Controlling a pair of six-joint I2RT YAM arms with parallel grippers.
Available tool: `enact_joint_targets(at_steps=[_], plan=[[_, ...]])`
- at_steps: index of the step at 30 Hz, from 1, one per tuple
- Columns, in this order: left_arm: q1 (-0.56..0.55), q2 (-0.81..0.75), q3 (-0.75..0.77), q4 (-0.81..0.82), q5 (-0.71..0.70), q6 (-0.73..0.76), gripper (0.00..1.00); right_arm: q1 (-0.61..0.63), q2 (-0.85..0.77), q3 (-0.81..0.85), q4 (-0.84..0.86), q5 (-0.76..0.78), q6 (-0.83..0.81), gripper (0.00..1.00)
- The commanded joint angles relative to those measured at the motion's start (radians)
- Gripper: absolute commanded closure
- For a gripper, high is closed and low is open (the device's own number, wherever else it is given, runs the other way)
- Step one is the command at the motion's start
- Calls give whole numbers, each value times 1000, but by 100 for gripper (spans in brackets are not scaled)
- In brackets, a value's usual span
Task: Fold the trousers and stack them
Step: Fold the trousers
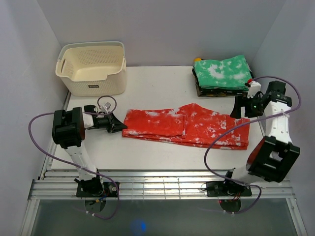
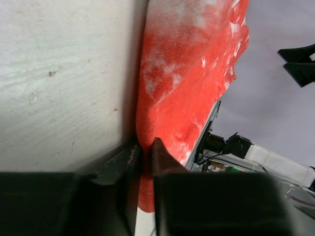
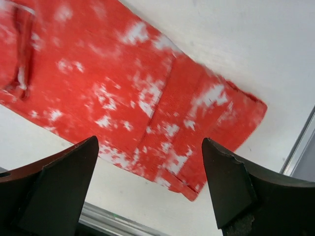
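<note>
Red trousers with white blotches (image 1: 187, 127) lie folded lengthwise across the middle of the table. My left gripper (image 1: 119, 126) is at their left end, shut on the cloth edge; in the left wrist view the red fabric (image 2: 182, 83) runs between my two fingertips (image 2: 143, 152). My right gripper (image 1: 237, 107) hovers open above the trousers' right end; the right wrist view shows the red cloth (image 3: 128, 93) below and between the spread fingers (image 3: 147, 162). A folded green and white pair (image 1: 222, 73) sits on a stack at the back right.
A cream plastic basket (image 1: 92, 68) stands at the back left. The stack of folded clothes is just behind my right arm. The table's front rail (image 1: 157, 184) runs along the near edge. White walls close in both sides.
</note>
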Motion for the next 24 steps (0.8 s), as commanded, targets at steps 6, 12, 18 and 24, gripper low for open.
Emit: enact_joint_targets(at_steps=[6,12,18,24], plan=[[61,-189,-16,-25,-104,8,100,-206,298,57,-233,10,-159,5],[127,-462,81,-286,-207,189,100,-211,408,57,-297,-100,-161,0],[57,-626,170,-431,-202,244,100,-176,496,35,-274,-272,-99,7],[-111,-703,211,-458,-201,198,100,-47,524,12,-215,-323,-23,7]])
